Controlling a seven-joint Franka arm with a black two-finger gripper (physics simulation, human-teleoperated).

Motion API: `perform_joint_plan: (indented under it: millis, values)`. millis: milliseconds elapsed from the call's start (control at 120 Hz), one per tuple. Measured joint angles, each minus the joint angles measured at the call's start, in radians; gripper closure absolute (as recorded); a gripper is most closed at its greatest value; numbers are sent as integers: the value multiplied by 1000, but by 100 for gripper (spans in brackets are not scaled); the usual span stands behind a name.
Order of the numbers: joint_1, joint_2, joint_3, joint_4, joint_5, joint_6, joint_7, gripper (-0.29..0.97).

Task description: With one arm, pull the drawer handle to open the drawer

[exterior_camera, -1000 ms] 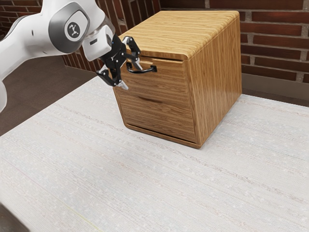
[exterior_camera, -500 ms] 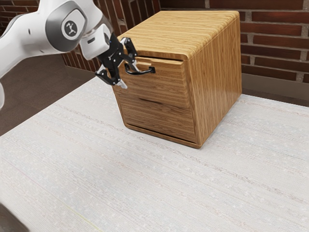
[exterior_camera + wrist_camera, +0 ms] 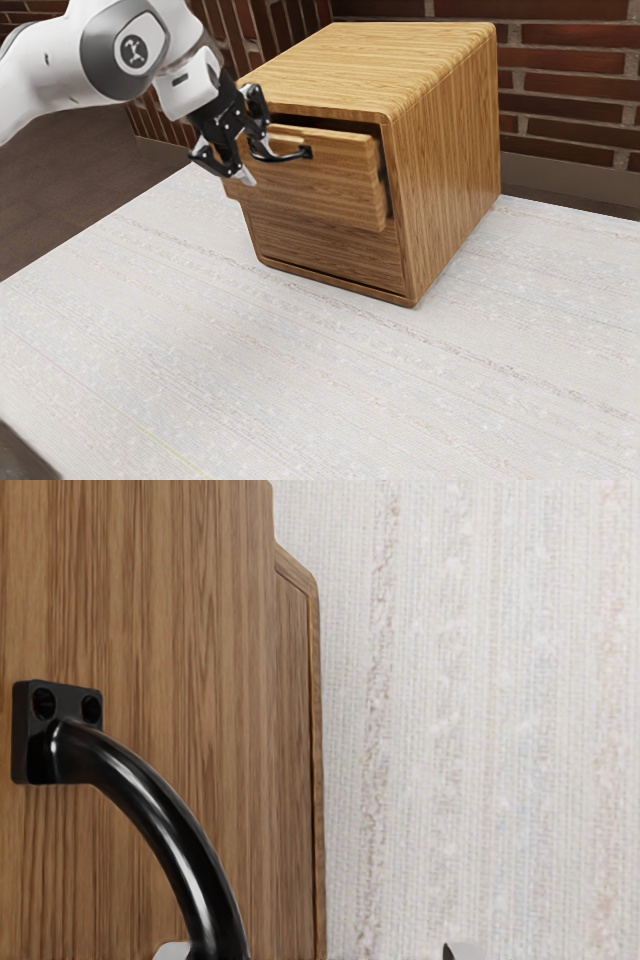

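Observation:
A wooden cabinet [image 3: 445, 150] with two drawers stands on the table. Its top drawer [image 3: 320, 185] juts out a short way, leaving a dark gap under the cabinet top. The lower drawer [image 3: 330, 240] sits flush. A black curved handle [image 3: 287, 154] is fixed to the top drawer's front. My black gripper [image 3: 254, 140] straddles the handle's end toward the exterior view's left, one finger above and one below, and stands open. In the wrist view the handle [image 3: 150, 800] arcs from its mount plate down toward my hand, across the drawer front [image 3: 150, 600].
The pale table [image 3: 300, 380] stretches wide in front of the cabinet and toward the exterior view's right. A brick wall [image 3: 570, 60] runs behind the cabinet. My white arm [image 3: 70, 60] comes in from the upper left.
My gripper has moved toward the exterior view's left with the handle hooked between its fingers. The top drawer has slid out of the cabinet with it.

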Motion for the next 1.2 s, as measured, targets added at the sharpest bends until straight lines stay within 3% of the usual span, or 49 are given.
perform_joint_plan:
  millis: [1200]
  values:
    - [4, -27, 8, -2, 2, -72, -91, 64]
